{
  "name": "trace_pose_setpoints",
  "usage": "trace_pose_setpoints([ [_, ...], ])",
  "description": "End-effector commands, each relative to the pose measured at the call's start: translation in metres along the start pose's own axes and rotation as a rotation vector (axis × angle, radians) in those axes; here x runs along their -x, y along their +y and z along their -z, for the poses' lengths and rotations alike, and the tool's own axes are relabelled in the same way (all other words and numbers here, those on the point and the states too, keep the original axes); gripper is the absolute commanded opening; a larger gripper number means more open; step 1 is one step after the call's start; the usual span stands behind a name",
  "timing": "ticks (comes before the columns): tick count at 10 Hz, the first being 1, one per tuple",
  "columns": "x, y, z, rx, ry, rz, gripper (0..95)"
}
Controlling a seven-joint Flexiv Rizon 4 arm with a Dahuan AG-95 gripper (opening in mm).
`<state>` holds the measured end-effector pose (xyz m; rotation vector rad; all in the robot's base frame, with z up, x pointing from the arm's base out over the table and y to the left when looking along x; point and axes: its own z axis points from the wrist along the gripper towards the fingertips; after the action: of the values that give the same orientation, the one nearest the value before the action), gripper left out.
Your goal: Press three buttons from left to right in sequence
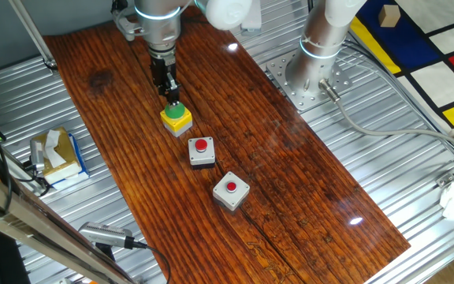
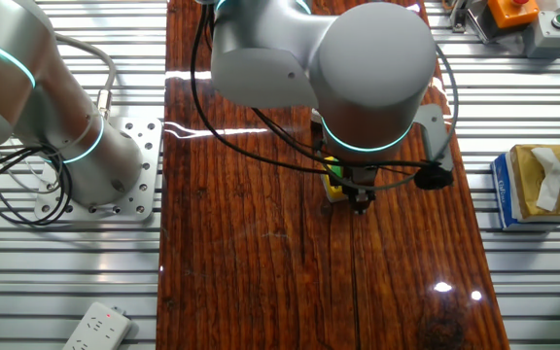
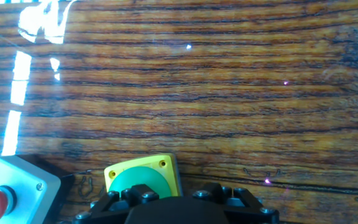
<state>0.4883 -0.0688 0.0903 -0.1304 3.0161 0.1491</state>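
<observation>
Right now your claw point(image 1: 173, 98) hovers beside and a little above the green button point(image 1: 177, 111), which tops a small yellow box point(image 1: 176, 121) on the wooden table point(image 1: 290, 158). From the claw's own camera, the green dome lies just under the fingertip housing, slightly left of its centre. You cannot tell whether the fingers are parted or closed; no view shows the tips clearly, and nothing appears to be held.

The risk, as a judgement: since the claw looks a little off-centre, pressing down could slide off the rounded cap or tip and shove the light box instead of pushing the button in. Moving sideways after the press, before lifting, could also drag the box out of line.

Beyond the claw, in the fixed view from the side, a white-and-black box with a red button point(image 1: 202, 146) sits just past the yellow one. Farther along the same diagonal is a grey box with a red button point(image 1: 231, 187). Both are apart from the claw and untouched.
</observation>
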Motion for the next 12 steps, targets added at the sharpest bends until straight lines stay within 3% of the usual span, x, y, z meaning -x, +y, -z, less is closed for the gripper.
trace_pose_setpoints([
  [1, -0.001, 0.0, -0.002, 0.0, 0.001, 0.002, 57.0],
  [5, -0.001, -0.001, -0.008, 0.008, -0.002, -0.001, 57.0],
  [6, -0.001, 0.0, -0.004, 0.028, -0.003, -0.015, 57.0],
  [8, 0.002, 0.003, 0.018, 0.015, 0.03, -0.03, 57.0],
  [12, 0.004, 0.007, 0.032, 0.008, 0.023, -0.062, 57.0],
])
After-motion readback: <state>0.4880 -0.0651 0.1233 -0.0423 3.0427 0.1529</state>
